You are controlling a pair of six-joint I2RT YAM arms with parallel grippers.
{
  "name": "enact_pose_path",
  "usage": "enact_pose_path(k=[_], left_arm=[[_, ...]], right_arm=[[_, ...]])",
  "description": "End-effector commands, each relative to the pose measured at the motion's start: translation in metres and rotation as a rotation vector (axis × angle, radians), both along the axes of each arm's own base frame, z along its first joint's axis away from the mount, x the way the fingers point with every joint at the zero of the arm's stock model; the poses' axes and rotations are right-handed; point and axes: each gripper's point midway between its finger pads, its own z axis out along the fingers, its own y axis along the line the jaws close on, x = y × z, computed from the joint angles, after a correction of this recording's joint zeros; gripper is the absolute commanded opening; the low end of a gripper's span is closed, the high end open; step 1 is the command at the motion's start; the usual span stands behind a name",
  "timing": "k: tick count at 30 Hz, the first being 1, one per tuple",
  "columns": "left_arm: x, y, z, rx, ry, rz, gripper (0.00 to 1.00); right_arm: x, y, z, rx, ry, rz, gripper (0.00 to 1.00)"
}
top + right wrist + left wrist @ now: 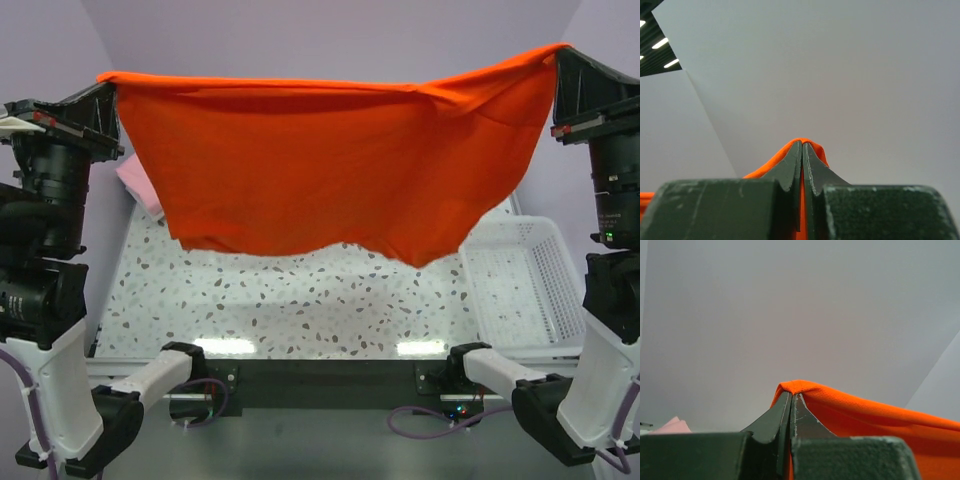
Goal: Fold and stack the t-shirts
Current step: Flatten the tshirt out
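The orange-red t-shirt hangs spread out in the air, stretched between my two grippers high above the table. My left gripper is shut on its upper left corner, which shows as an orange fold over the closed jaws in the left wrist view. My right gripper is shut on the upper right corner, an orange fold in the right wrist view. The shirt's lower edge hangs clear of the table. A folded pink shirt peeks out behind it at the left. The teal shirt is hidden.
A white plastic mesh basket stands at the right of the speckled table. Both arm bases sit along the near edge. A pink patch shows low left in the left wrist view.
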Motion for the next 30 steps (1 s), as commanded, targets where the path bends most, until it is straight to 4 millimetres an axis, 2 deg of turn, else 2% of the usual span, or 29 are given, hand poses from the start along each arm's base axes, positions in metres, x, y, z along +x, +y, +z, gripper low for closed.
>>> enact_pose_path(k=[1, 4, 6, 7, 8, 10, 11, 13, 14, 15, 16, 17, 18, 19, 20, 21, 22, 23, 24, 25, 26, 28, 29, 30], left_arm=[[0.023, 0.001, -0.026, 0.003, 0.103, 0.02, 0.0], [0.048, -0.007, -0.053, 0.007, 0.177, 0.0, 0.0], [0.08, -0.018, -0.094, 0.014, 0.286, -0.033, 0.0], [0.093, -0.023, -0.11, 0.018, 0.325, -0.047, 0.0], [0.111, -0.028, -0.145, 0.031, 0.405, -0.06, 0.0], [0.144, -0.033, -0.189, 0.047, 0.5, -0.067, 0.0], [0.17, -0.039, -0.231, 0.058, 0.589, -0.093, 0.0], [0.196, -0.04, -0.273, 0.03, 0.676, -0.122, 0.0], [0.22, -0.042, -0.312, 0.012, 0.746, -0.143, 0.0], [0.232, -0.046, -0.328, -0.004, 0.773, -0.175, 0.0], [0.246, -0.043, -0.345, -0.02, 0.801, -0.178, 0.02], [0.272, -0.044, -0.371, -0.027, 0.845, -0.18, 0.11], [0.284, -0.048, -0.379, -0.027, 0.853, -0.202, 0.26], [0.296, -0.051, -0.386, -0.022, 0.86, -0.213, 0.62], [0.316, -0.054, -0.396, -0.023, 0.878, -0.222, 0.75], [0.322, -0.059, -0.399, -0.02, 0.892, -0.238, 0.88], [0.326, -0.061, -0.4, 0.0, 0.9, -0.242, 0.91], [0.327, -0.064, -0.397, 0.017, 0.912, -0.243, 0.93], [0.325, -0.068, -0.399, 0.048, 0.918, -0.239, 0.96], [0.321, -0.071, -0.393, 0.058, 0.908, -0.241, 0.97], [0.31, -0.071, -0.392, 0.064, 0.911, -0.238, 0.98], [0.296, -0.074, -0.397, 0.059, 0.927, -0.251, 0.98], [0.28, -0.074, -0.406, 0.053, 0.953, -0.253, 0.98], [0.272, -0.075, -0.412, 0.051, 0.969, -0.256, 0.98]], right_arm=[[0.021, 0.003, 0.008, 0.025, -0.01, 0.004, 0.0], [0.065, 0.01, -0.016, 0.013, 0.075, 0.006, 0.0], [0.11, 0.017, -0.048, -0.001, 0.166, 0.006, 0.0], [0.125, 0.02, -0.061, -0.005, 0.198, 0.008, 0.0], [0.156, 0.024, -0.085, -0.016, 0.264, 0.004, 0.0], [0.198, 0.028, -0.13, -0.035, 0.365, -0.012, 0.0], [0.236, 0.03, -0.172, -0.055, 0.46, -0.036, 0.0], [0.277, 0.031, -0.219, -0.075, 0.56, -0.057, 0.0], [0.296, 0.029, -0.241, -0.07, 0.608, -0.07, 0.0], [0.334, 0.034, -0.293, -0.078, 0.716, -0.068, 0.0], [0.35, 0.032, -0.315, -0.075, 0.76, -0.074, 0.0], [0.368, 0.032, -0.316, -0.049, 0.762, -0.073, 0.01], [0.378, 0.037, -0.339, -0.048, 0.832, -0.033, 0.11], [0.405, 0.043, -0.401, -0.047, 0.95, 0.004, 0.26], [0.415, 0.042, -0.38, -0.017, 0.911, 0.03, 0.62], [0.414, 0.047, -0.398, -0.02, 0.974, 0.057, 0.77], [0.419, 0.05, -0.415, -0.022, 1.005, 0.062, 0.86], [0.415, 0.051, -0.428, -0.027, 1.038, 0.07, 0.91], [0.407, 0.052, -0.4, -0.034, 0.974, 0.091, 0.98], [0.401, 0.053, -0.399, -0.036, 0.964, 0.097, 0.99], [0.393, 0.052, -0.425, -0.044, 1.001, 0.095, 0.99], [0.375, 0.05, -0.432, -0.062, 1.016, 0.098, 0.99], [0.358, 0.049, -0.438, -0.084, 1.043, 0.102, 0.99], [0.35, 0.048, -0.444, -0.093, 1.063, 0.107, 0.99]])
